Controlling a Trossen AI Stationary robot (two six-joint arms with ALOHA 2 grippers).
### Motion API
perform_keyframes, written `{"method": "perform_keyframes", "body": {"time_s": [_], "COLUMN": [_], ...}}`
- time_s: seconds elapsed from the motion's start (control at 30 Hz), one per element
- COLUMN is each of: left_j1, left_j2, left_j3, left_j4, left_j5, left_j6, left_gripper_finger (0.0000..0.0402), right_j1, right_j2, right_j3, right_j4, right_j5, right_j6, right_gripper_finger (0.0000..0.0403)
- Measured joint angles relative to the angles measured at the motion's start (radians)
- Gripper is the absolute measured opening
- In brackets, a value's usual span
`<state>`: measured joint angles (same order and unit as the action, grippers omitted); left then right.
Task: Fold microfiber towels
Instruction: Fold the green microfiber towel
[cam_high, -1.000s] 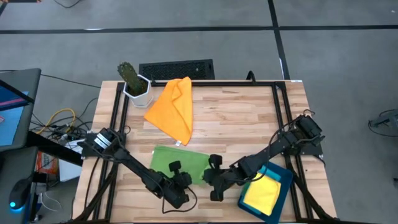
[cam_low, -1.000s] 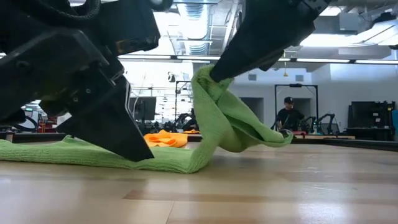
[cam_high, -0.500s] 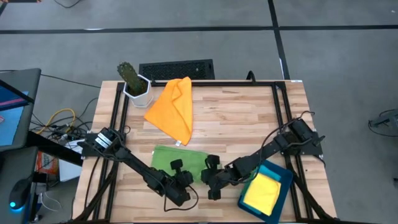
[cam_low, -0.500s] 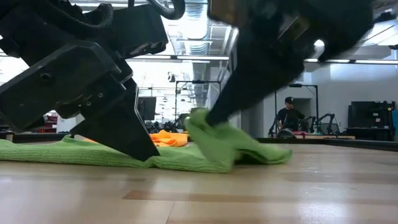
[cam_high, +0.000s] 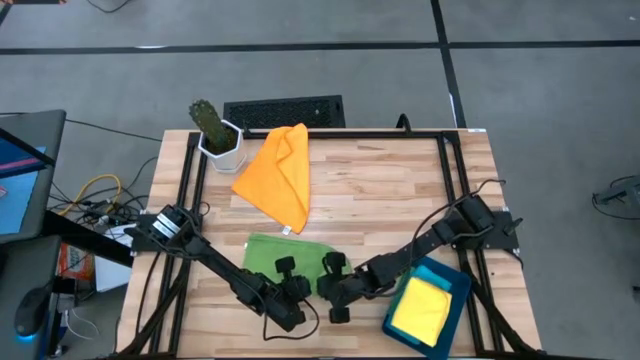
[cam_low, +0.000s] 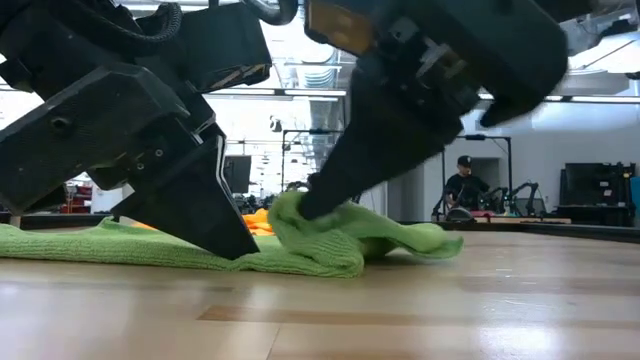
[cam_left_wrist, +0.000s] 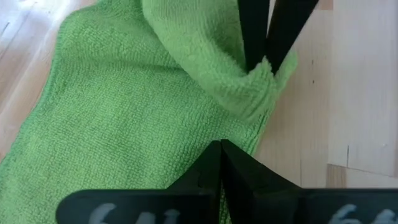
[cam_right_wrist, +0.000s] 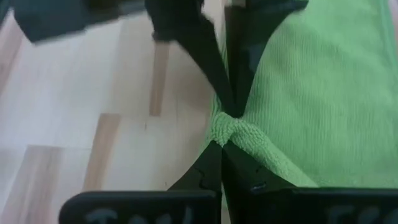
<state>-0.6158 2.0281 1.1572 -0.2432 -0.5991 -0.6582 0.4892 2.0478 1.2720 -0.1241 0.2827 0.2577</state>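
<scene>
A green microfiber towel (cam_high: 278, 257) lies on the wooden table near its front edge, its right part doubled over (cam_low: 395, 235) onto the flat part. My left gripper (cam_left_wrist: 221, 148) is shut, its tips on the flat layer close to the towel's edge. My right gripper (cam_right_wrist: 221, 144) is shut on a bunched piece of the green towel right beside the left fingers (cam_right_wrist: 211, 68). An orange towel (cam_high: 278, 172) lies at the far side. A yellow towel (cam_high: 422, 309) rests in the teal tray (cam_high: 455, 283). My left gripper presses its shut fingertips down on the towel's flat layer (cam_left_wrist: 199, 134) near the edge, slanting down from the table's left. That part stays flat on the table (cam_low: 150, 245). My right gripper pinches a bunched corner of the green towel (cam_right_wrist: 231, 129) between its two fingers, slanting down from the table's right. The bunch (cam_low: 288, 212) sits just above the flat layer, and the cloth behind it lies slack and folded over.
A potted cactus (cam_high: 213, 128) stands at the far left corner, a dark keyboard (cam_high: 284, 110) behind the table. The tray sits at the near right corner. Bare wood (cam_high: 390, 190) lies across the table's far right half. A person (cam_low: 463, 185) stands far off in the room.
My right gripper has gone down and toward the table's left, up to the left gripper, carrying the towel's held corner. The tall loop of green cloth has sunk and now lies folded over the flat part, which has stayed in place.
</scene>
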Motion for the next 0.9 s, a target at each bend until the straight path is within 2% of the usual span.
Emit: {"method": "perform_keyframes", "body": {"time_s": [0.17, 0.37, 0.53, 0.9], "left_j1": [-0.002, -0.002, -0.012, -0.057], "left_j2": [-0.017, -0.112, -0.157, -0.145], "left_j3": [-0.001, -0.002, -0.002, -0.001], "left_j4": [-0.016, -0.108, -0.108, -0.019], "left_j5": [0.032, 0.052, 0.037, -0.03], "left_j6": [0.025, 0.053, 0.063, 0.089], "left_gripper_finger": [0.0002, 0.0002, 0.0002, 0.0002], "right_j1": [0.0, -0.005, -0.003, -0.02], "right_j2": [0.026, 0.052, 0.052, 0.048], "right_j3": [0.001, 0.003, 0.003, 0.061], "right_j4": [0.003, 0.029, 0.045, 0.043], "right_j5": [-0.006, -0.027, -0.023, -0.022], "right_j6": [0.002, 0.0, -0.024, -0.101], "right_gripper_finger": [0.0028, 0.0041, 0.0075, 0.0152]}}
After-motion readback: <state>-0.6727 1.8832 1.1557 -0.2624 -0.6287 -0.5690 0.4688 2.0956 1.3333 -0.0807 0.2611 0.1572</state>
